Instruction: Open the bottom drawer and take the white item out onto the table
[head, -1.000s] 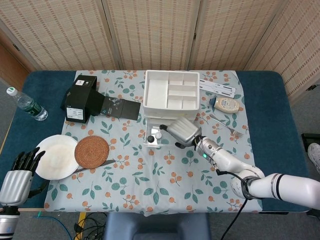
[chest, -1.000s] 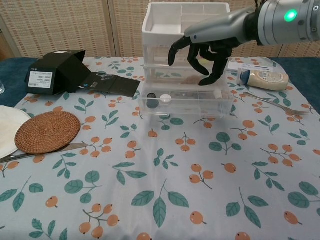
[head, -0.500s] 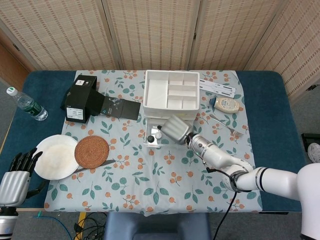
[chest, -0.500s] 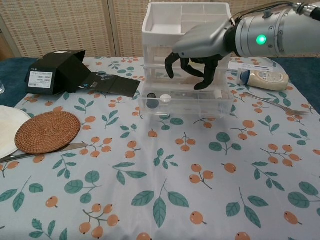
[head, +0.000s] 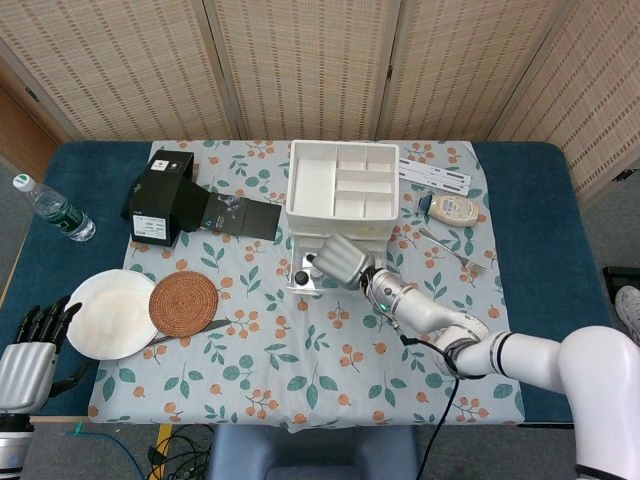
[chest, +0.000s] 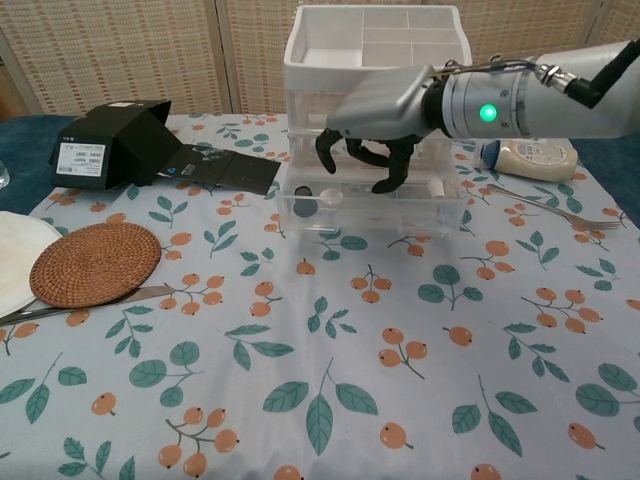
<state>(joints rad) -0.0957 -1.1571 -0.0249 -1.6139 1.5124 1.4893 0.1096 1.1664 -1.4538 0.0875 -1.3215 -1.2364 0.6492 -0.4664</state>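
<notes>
Drawer work, mid-task. We are looking at the bottom drawer (chest: 372, 207) of the clear organizer (chest: 372, 60), already pulled out toward us on the counter (chest: 330, 340). Inside it, a small round white item (chest: 331, 196) is lying toward the left end, just beside a dark round piece (chest: 307, 208); whether the pale block at the drawer's right end is also white stock, we cannot tell.

Right robot hand (chest: 362, 150) is hovering over the open drawer, fingers (chest: 387, 180) curled downward and parted, holding nothing. Fingertips are sitting at about rim level; contact with anything inside we cannot confirm.

Key relation, as we are judging it: the white item is lying below and slightly left of the right robot hand, nearly under the leftmost fingertip. The drawer's long axis is running left to right across the chest view, so a short leftward, downward reach looks needed.

Left robot hand (head: 28, 352) is resting well apart at the counter's near left edge, open and empty. Right is plainly nearer.
</notes>
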